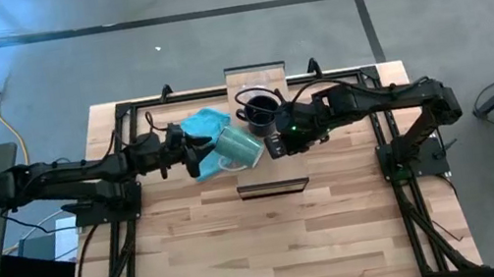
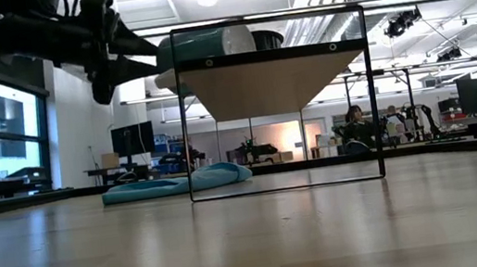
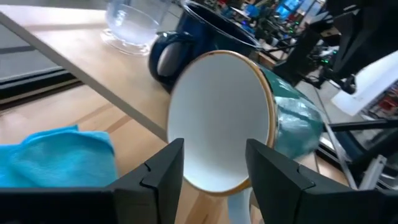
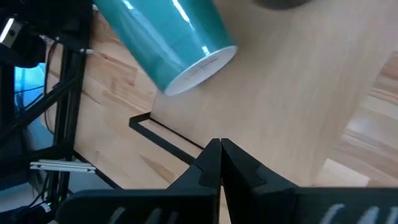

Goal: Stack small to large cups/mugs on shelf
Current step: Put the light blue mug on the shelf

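Observation:
A teal mug with a white inside lies on its side at the left edge of the light-wood shelf, its mouth toward my left gripper. My left gripper's fingers stand at the mug's mouth end. Farther back on the shelf stand a dark handled mug and a clear glass cup. My right gripper is shut and empty above the shelf, just right of the teal mug's base. My left gripper comes level from the table's left. Its fingers stand on either side of the stretch of the mug's rim where the white handle joins. The fingers hide the place of contact. The mug lies tipped, mouth end off the shelf's left edge, base end over the shelf top.
A teal cloth lies crumpled on the table left of the shelf, under my left arm. The shelf stands on a thin dark frame. Bare wood table lies on the near side of the shelf.

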Tool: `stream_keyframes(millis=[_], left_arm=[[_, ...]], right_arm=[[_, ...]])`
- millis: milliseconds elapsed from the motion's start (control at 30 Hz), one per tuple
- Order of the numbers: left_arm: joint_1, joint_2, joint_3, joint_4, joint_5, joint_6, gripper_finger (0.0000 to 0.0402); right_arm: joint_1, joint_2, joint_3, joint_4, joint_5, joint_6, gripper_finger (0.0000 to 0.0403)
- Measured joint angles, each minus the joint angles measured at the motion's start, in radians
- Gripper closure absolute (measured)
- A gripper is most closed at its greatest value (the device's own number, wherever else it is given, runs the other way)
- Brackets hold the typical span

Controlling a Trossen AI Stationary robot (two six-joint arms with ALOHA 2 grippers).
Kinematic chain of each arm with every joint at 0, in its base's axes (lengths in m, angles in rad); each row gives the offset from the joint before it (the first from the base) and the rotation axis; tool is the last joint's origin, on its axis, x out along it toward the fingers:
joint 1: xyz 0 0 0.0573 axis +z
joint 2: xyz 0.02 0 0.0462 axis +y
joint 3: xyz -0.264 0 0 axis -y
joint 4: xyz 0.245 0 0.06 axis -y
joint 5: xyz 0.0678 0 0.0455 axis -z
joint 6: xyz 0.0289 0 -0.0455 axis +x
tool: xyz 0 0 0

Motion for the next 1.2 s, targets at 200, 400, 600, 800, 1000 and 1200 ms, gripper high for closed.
stream_keyframes(millis=[200, 400, 600, 800, 1000, 1200], left_arm=[[-0.001, 0.000, 0.000, 0.000, 0.059, 0.001, 0.0241], [-0.001, 0.000, 0.000, 0.001, 0.116, 0.004, 0.0241], [-0.001, 0.000, 0.000, -0.001, 0.178, 0.007, 0.0241], [-0.001, -0.003, 0.000, -0.012, 0.208, 0.007, 0.0241], [0.000, -0.022, 0.000, -0.016, 0.208, 0.007, 0.0240], [0.000, -0.063, 0.000, -0.004, 0.211, 0.003, 0.0240]], right_arm=[[0.013, 0.000, 0.000, 0.010, 0.027, 0.000, 0.0403], [0.014, 0.014, 0.000, 0.015, 0.039, 0.002, 0.0403], [0.014, 0.037, 0.000, 0.028, 0.039, -0.018, 0.0403], [0.014, 0.044, 0.000, 0.031, 0.070, -0.038, 0.0403], [0.013, 0.032, 0.000, 0.032, 0.104, -0.045, 0.0403], [0.014, 0.017, 0.000, 0.040, 0.104, -0.073, 0.0403]])
